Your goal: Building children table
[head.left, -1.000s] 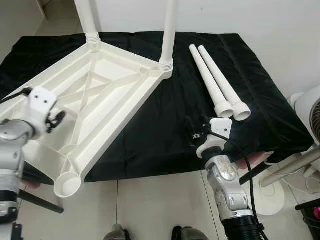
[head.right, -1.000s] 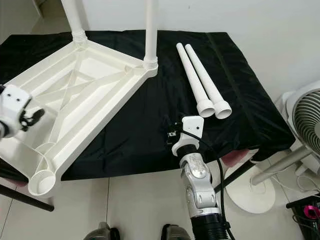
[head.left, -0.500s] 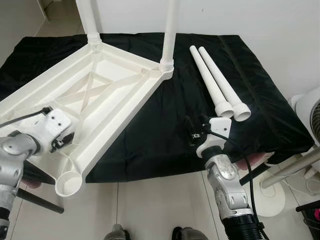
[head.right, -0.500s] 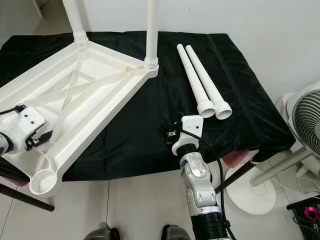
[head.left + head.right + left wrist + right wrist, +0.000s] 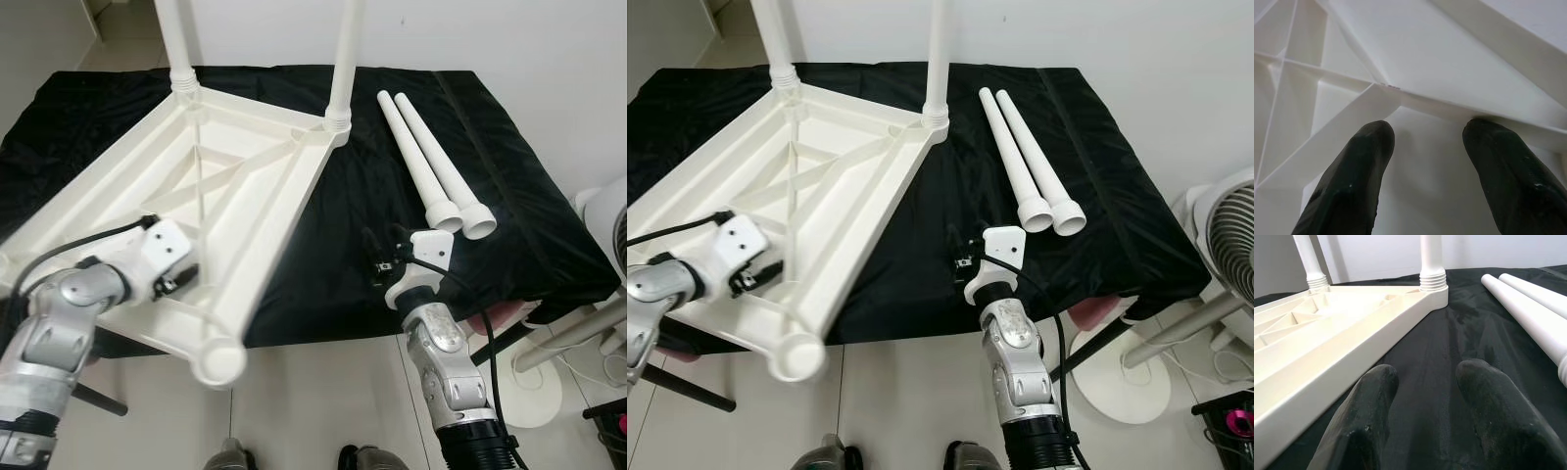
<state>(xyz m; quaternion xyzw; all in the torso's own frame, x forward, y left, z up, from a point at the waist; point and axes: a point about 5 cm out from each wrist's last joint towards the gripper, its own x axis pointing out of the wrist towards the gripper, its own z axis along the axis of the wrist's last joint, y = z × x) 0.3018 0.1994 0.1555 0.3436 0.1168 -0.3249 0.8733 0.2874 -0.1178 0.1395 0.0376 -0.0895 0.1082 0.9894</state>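
Observation:
A white children's table top (image 5: 245,166) lies upside down on a black-covered table (image 5: 333,245). Two white legs (image 5: 345,59) stand screwed into its far corners. Its near corner socket (image 5: 217,360) is empty and juts past the front edge. Two loose legs (image 5: 431,166) lie side by side on the cloth to the right. My left gripper (image 5: 1425,132) is open inside the ribbed underside, its fingertips (image 5: 1371,142) against a rib near that corner. My right gripper (image 5: 1425,377) is held open above the cloth near the front edge, nothing between its fingers.
A white standing fan (image 5: 1227,245) with a round base (image 5: 1127,377) stands to the right of the table. Tiled floor (image 5: 313,401) lies below the front edge. A white wall (image 5: 490,29) runs behind the table.
My left gripper has swung down and to the right, from the table top's left rim into its underside. The table top has pivoted, its near corner sliding right along the front edge.

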